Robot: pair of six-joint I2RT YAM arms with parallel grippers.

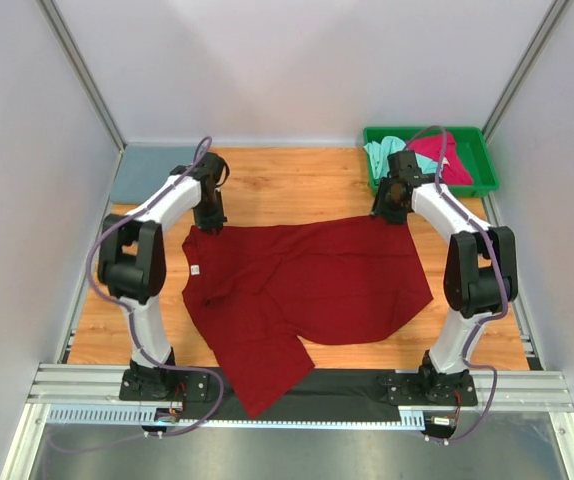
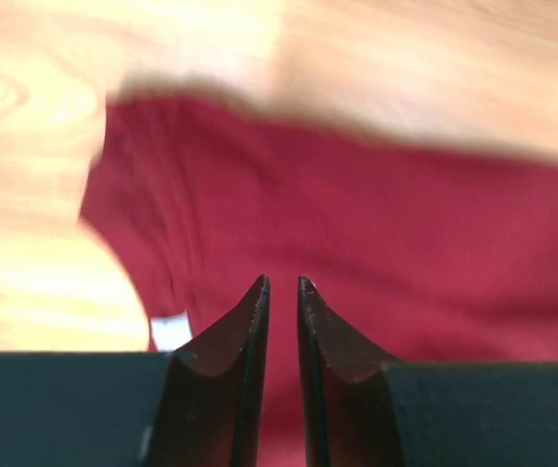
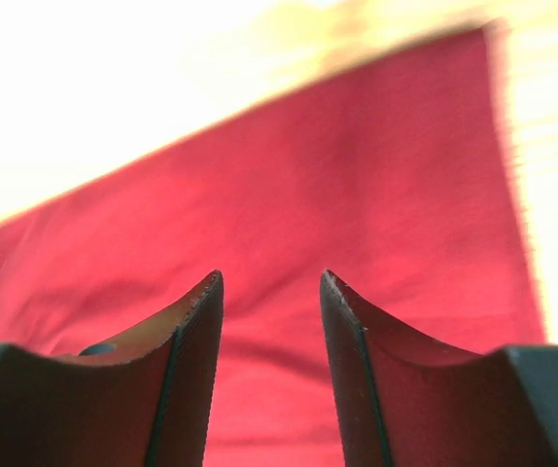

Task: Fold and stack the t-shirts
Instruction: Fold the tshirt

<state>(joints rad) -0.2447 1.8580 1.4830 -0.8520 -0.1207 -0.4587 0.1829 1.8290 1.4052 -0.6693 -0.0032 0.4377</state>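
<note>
**Wrist views blurred, edges smeared**

Dark red t-shirt (image 1: 307, 280) lies on the bench (image 1: 297, 185), directly beneath both claws. Left claw (image 2: 281, 282) open a bare slit, gripping nothing; right claw (image 3: 269, 277) parted wider, empty. Beyond the right claw, mint t-shirt (image 1: 379, 152) and pinkish-red t-shirt (image 1: 437, 155), partly hidden behind it.

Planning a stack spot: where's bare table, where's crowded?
Free: far wood strip between grey-blue shirt and green tray; near-right wood between dark red shirt and right arm. Crowded: centre, under that shirt.
</note>
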